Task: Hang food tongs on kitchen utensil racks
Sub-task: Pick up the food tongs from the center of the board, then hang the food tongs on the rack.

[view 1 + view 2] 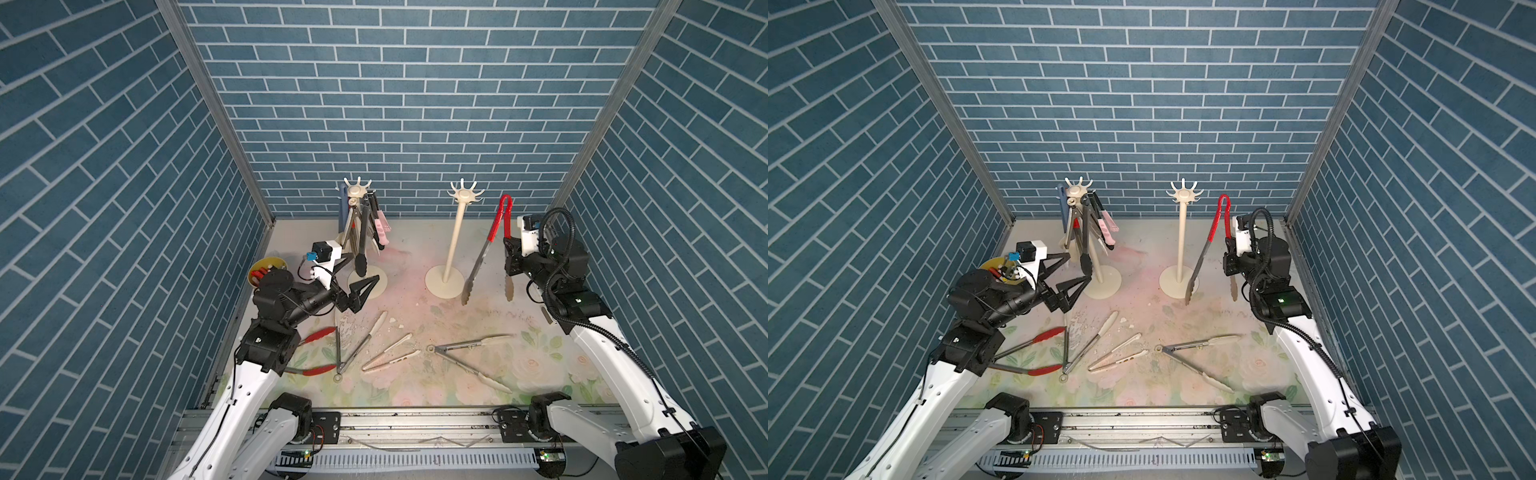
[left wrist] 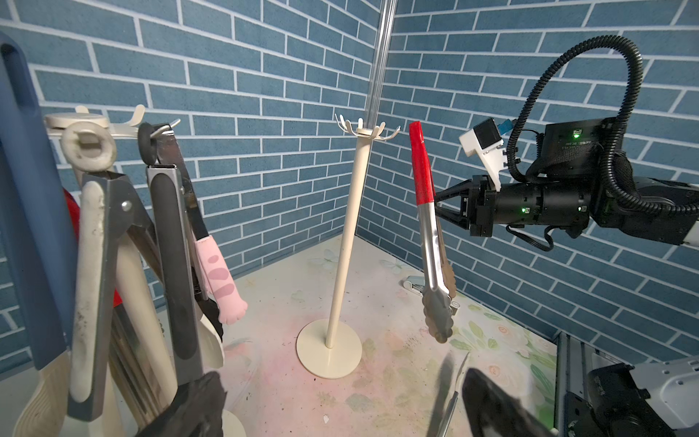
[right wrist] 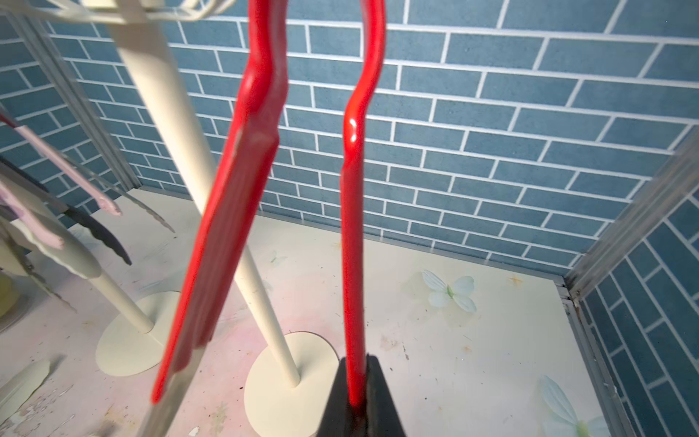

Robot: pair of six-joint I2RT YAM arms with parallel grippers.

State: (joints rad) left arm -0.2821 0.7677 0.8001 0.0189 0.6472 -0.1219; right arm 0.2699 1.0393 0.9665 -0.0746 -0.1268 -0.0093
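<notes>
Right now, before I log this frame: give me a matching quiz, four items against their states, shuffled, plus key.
Things:
1. red-handled tongs
2. rack by the left arm
3. rack by the right arm
4. left gripper

States:
A. hooks bare
B. fingers spread wide
C. hanging tongs crowd its hooks
D. clamped in the right gripper, held upright, red end up

Pairs: 1-D, 2-C, 3-A, 4-B
</notes>
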